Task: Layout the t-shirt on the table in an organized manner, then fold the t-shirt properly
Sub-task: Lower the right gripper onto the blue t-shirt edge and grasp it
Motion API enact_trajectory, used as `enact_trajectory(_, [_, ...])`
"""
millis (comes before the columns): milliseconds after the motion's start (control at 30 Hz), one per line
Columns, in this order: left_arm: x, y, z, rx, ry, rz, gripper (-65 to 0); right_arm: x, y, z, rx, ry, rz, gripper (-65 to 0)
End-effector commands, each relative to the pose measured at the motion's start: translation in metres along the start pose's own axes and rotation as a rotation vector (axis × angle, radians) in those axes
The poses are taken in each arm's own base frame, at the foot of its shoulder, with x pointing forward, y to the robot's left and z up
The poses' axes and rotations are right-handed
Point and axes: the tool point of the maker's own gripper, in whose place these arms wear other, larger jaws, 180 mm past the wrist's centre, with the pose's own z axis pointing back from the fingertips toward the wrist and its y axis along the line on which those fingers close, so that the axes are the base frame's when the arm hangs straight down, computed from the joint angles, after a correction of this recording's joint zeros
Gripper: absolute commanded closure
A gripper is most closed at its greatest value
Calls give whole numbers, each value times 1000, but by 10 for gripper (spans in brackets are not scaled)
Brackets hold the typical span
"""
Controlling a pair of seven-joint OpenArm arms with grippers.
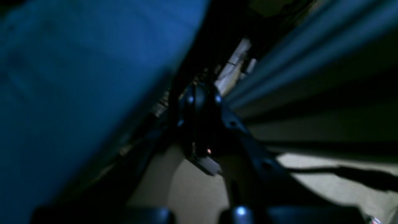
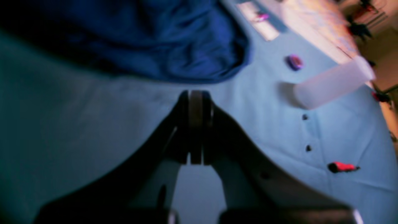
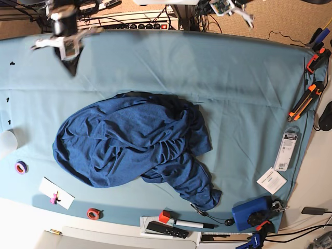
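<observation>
The right hand (image 2: 196,124) fills the foreground of its own wrist view, its two dark fingers (image 2: 183,124) pressed flat together with nothing between them, hanging over bare teal cloth just short of the t-shirt (image 2: 161,40). Seen from above, the t-shirt (image 3: 135,145) sits roughly mid-tabletop (image 3: 233,72) as a crumpled navy heap: folds piled over one another, one lobe trailing toward the near edge, no sleeve or hem I could name for certain. So nothing of the job looks done yet. It has not been spread flat, and folding cannot start until it is. The whole layout step and every fold are left, I'd say.

The left hand (image 1: 199,124) is dark and blurred in its wrist view; its fingers seem drawn narrow, gripping nothing, and it appears to sit off beyond the far edge, well apart from the shirt. The right arm (image 3: 65,39) hangs at the far corner.

Round the borders lie a tape roll (image 3: 21,167), a translucent cup (image 3: 6,142), a blue box (image 3: 251,213) and an orange cutter (image 3: 303,104), all clear of the shirt
</observation>
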Motion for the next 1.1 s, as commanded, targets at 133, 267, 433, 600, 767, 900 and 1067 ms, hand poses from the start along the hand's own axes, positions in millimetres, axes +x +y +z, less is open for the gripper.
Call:
enact_trajectory(133, [27,42,-3,154,-91,-25,0,27,-25,-18,-108,-77,-23,0])
enact_trajectory(267, [43,68,-5,233,-136,-76,0,45,-36,-27,-190,-126,25,0])
enact_trajectory(433, [56,87,-7,298,-148,-178,0,61,-51,-38,-282,-145,63,-84])
enact_trajectory(600, [53,106,-14,335,-135,-218,0,51,-59,-56,-353,-102,-25,-335])
enact_trajectory(767, [46,123,-24,365,-123,-210,-183,-22,-54,-97,-398,86,-208,-337])
enact_trajectory(900, [40,135,-29,386,-111,-198,-309,-60,-45,-124,-371,208,-447,-337])
enact_trajectory(1067, [41,148,-30,419,-103,-201,-309,-54,-36,-141,-287,206,-775,-337])
